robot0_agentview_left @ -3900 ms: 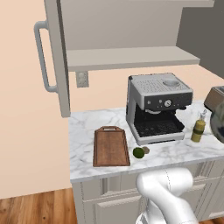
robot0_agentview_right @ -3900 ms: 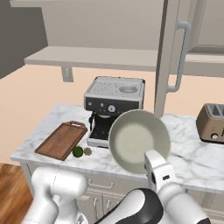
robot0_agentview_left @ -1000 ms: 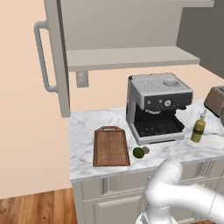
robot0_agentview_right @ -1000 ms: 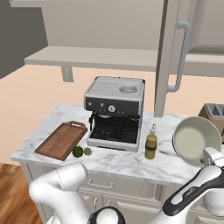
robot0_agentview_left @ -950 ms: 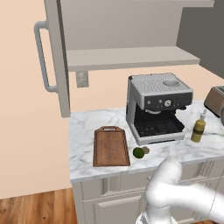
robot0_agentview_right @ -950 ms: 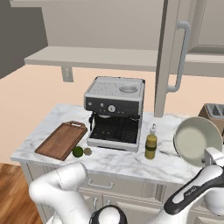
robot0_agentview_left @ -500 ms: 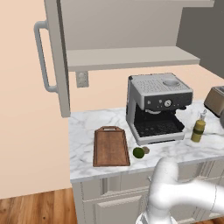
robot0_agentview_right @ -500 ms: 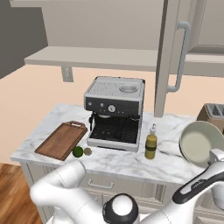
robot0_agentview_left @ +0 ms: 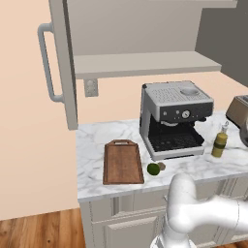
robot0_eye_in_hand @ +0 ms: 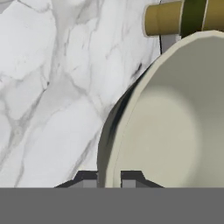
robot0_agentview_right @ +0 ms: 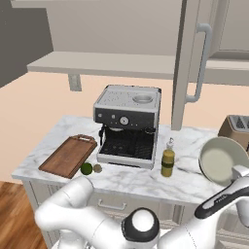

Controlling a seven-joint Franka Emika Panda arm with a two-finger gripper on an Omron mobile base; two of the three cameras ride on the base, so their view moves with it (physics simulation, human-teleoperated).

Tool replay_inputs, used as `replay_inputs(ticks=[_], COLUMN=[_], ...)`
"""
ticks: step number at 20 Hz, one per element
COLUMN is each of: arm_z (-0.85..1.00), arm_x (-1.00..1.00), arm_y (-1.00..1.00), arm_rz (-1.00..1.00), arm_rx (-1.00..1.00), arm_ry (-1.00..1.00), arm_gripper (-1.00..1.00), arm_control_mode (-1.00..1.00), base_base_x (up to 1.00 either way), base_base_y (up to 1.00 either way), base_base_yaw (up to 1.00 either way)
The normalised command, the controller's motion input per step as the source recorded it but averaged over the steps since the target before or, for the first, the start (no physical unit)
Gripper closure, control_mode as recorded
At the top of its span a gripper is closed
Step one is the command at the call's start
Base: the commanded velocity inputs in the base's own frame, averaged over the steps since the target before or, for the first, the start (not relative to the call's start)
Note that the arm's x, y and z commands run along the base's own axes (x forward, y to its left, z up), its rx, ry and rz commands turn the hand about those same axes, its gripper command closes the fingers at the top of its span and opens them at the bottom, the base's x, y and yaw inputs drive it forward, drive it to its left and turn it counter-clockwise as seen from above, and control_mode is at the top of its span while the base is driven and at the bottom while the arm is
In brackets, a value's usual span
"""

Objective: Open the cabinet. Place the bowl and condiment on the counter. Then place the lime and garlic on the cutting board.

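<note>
No readable writing that I can see. Left to right on my desk (robot0_agentview_right: 121, 180): cutting board (robot0_agentview_right: 68, 155), lime (robot0_agentview_right: 86, 168), garlic (robot0_agentview_right: 97, 168), coffee machine (robot0_agentview_right: 127, 124), condiment (robot0_agentview_right: 168, 160), then the bowl (robot0_agentview_right: 223, 160) tilted above the desk, claw (robot0_eye_in_hand: 108, 178) pinching its rim.

Inventory of the kitchen scene, counted by kind.
One bowl (robot0_agentview_right: 224, 160); one condiment bottle (robot0_agentview_right: 168, 159); one lime (robot0_agentview_left: 153, 169); one garlic bulb (robot0_agentview_left: 162, 166); one cutting board (robot0_agentview_left: 122, 162); one espresso machine (robot0_agentview_left: 173, 118); one toaster (robot0_agentview_right: 235, 129); one marble counter (robot0_agentview_left: 94, 145); one wall outlet (robot0_agentview_left: 90, 87); two open cabinet doors, each with one bar handle: the first door (robot0_agentview_left: 63, 58), the second door (robot0_agentview_right: 187, 63).
</note>
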Motion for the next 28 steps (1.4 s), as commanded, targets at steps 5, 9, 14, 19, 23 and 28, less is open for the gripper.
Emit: replay_inputs(ticks=[5, 9, 14, 19, 23, 28], arm_z=[0.0, 0.0, 0.0, 0.0, 0.02, 0.0], arm_x=[0.11, 0.03, 0.0, 0.0, -0.02, -0.08], arm_y=[0.0, 0.0, 0.0, 0.01, 0.08, 0.17], arm_rz=[-0.01, -0.04, -0.04, -0.03, -0.01, 0.0], arm_rx=[-0.09, -0.15, -0.15, -0.13, -0.11, -0.12], arm_ry=[0.05, 0.14, 0.15, 0.12, 0.07, 0.05], arm_gripper=[1.0, 1.0, 1.0, 1.0, 1.0, -1.0], arm_control_mode=[-1.0, -1.0, -1.0, -1.0, -1.0, -1.0], base_base_x=[0.0, 0.0, 0.0, 0.0, 0.0, 0.0], base_base_y=[0.0, 0.0, 0.0, 0.0, 0.0, 0.0], base_base_yaw=[0.0, 0.0, 0.0, 0.0, 0.0, 0.0])
